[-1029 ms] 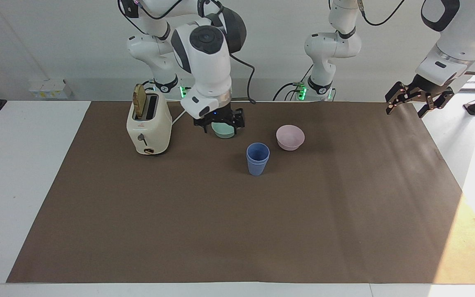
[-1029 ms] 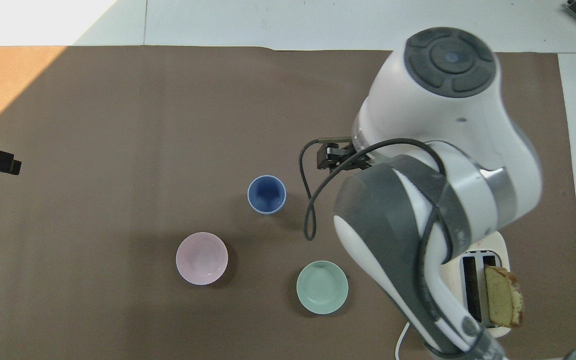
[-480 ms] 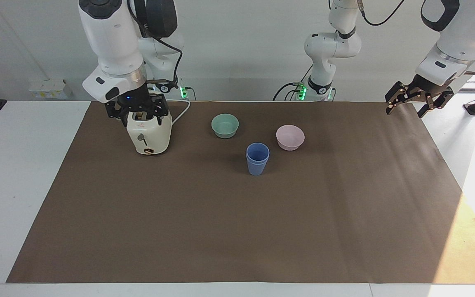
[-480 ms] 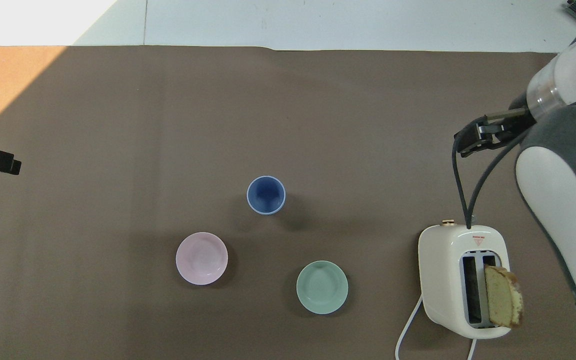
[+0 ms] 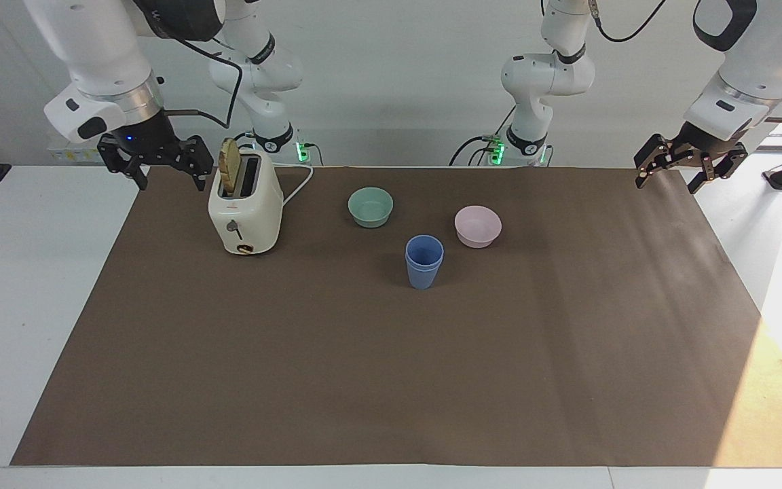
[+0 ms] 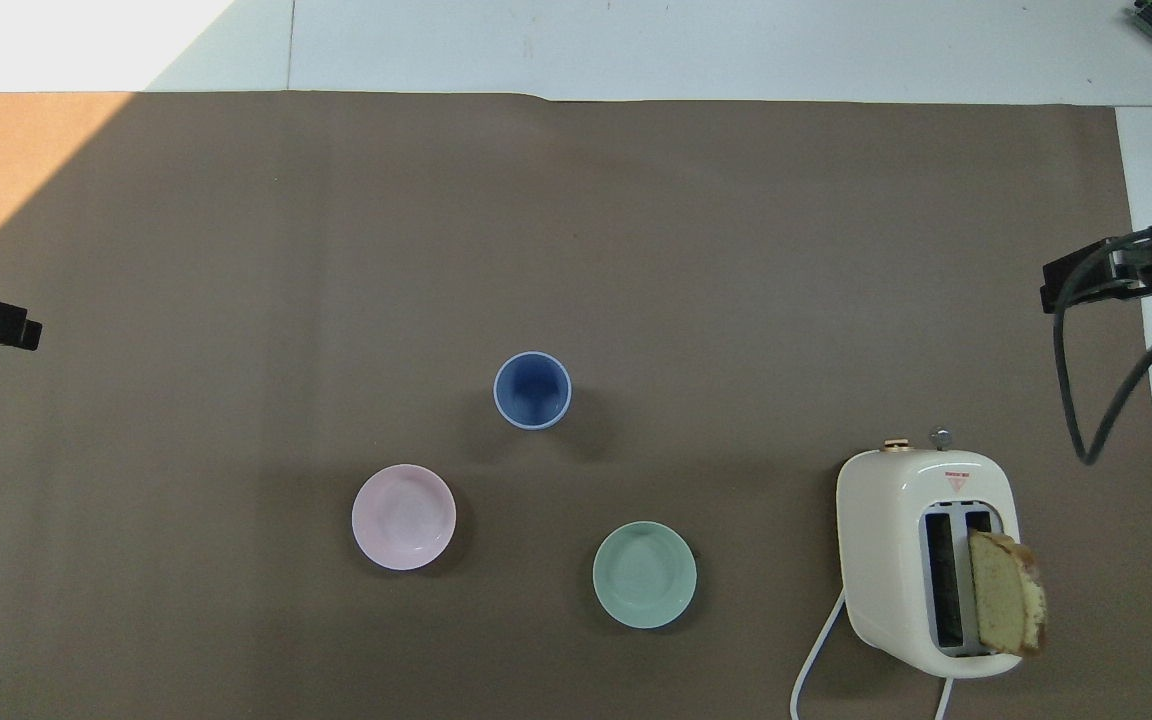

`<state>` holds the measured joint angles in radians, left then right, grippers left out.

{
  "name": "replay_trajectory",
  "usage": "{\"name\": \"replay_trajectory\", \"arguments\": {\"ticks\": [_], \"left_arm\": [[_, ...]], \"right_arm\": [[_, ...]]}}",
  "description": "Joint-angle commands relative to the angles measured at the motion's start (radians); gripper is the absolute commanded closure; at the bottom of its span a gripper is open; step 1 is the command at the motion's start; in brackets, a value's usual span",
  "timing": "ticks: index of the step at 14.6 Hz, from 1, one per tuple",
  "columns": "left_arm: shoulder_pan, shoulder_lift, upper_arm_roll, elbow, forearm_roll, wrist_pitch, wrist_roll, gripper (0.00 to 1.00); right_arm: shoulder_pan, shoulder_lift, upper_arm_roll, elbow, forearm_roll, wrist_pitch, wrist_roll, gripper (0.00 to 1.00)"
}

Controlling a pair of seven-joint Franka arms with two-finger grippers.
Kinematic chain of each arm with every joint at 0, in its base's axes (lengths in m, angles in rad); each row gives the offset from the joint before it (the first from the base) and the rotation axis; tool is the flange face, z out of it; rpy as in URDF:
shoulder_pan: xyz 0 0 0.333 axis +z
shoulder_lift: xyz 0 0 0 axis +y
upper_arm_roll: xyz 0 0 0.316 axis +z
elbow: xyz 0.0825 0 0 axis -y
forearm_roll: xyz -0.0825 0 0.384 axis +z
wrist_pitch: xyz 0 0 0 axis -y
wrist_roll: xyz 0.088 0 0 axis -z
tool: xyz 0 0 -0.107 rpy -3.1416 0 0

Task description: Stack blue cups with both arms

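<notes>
The two blue cups [image 5: 424, 261] stand nested, one inside the other, upright on the brown mat, a little farther from the robots than the two bowls; they also show in the overhead view [image 6: 532, 390]. My right gripper [image 5: 171, 180] is open and empty, raised over the mat's edge at the right arm's end, beside the toaster. It shows at the edge of the overhead view [image 6: 1116, 275]. My left gripper [image 5: 666, 185] is open and empty, raised over the mat's edge at the left arm's end, where the arm waits.
A mint-green bowl [image 5: 370, 206] and a pink bowl [image 5: 477, 225] sit nearer to the robots than the cups. A cream toaster [image 5: 245, 214] holding a bread slice [image 5: 229, 173] stands toward the right arm's end. The brown mat [image 5: 391, 380] covers the table.
My right arm has swung from over the mat near the blue cups out to the right arm's end of the mat. The cups, the bowls and my left arm have not moved.
</notes>
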<state>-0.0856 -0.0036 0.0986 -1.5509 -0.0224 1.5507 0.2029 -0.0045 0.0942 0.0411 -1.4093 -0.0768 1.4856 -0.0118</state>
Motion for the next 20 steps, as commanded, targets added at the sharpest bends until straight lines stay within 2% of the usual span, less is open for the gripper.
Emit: {"name": "replay_trajectory", "arguments": {"ticks": [1,7,20], "left_arm": [[0.01,-0.009,-0.008,0.006,0.013,-0.018,0.015,0.0],[0.01,-0.009,-0.008,0.006,0.013,-0.02,0.015,0.0],[0.009,-0.009,-0.008,0.006,0.013,-0.014,0.012,0.0]], "right_arm": [[-0.002,-0.08,0.009,-0.138,0.041,0.082,-0.004,0.0],[-0.052,-0.065,0.008,-0.145,0.09,0.093,0.0,0.0],[-0.054,-0.065,0.008,-0.145,0.095,0.101,-0.004,0.0]]}}
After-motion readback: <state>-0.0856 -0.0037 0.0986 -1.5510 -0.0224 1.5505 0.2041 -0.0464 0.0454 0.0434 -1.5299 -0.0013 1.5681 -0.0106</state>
